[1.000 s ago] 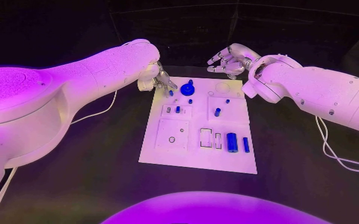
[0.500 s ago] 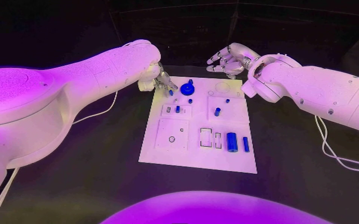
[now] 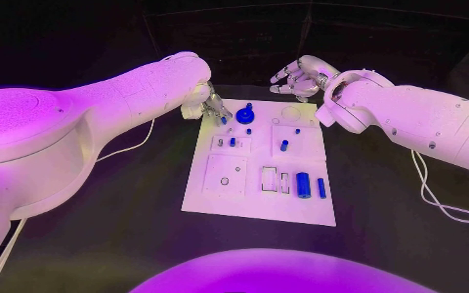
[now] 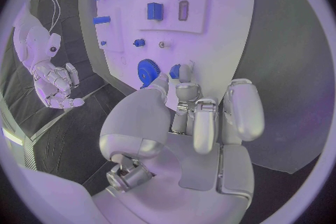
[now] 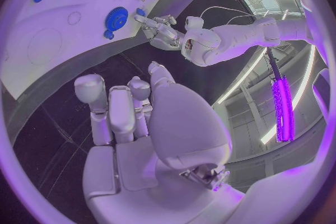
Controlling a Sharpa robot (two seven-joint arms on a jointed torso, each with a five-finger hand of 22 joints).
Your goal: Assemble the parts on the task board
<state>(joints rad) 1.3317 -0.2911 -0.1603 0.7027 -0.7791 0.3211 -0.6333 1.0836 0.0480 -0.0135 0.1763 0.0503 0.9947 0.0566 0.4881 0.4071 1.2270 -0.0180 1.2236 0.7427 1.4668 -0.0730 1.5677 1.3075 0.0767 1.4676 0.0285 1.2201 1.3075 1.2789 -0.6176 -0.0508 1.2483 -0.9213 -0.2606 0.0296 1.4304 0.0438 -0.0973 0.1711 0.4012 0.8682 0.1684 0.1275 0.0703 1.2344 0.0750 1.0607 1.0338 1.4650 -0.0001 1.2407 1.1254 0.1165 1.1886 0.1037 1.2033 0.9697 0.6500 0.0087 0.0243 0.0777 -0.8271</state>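
Left hand (image 4: 183,102) pinching small blue peg (image 4: 175,71) beside blue gear (image 4: 148,71), upper left of board (image 3: 245,201); right hand (image 3: 296,78) hovering, fingers apart, holding nothing; pref. seating peg upright w/ light pressure.

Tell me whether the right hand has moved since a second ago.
No. The right hand hovers at the same spot beyond the white board's far edge.
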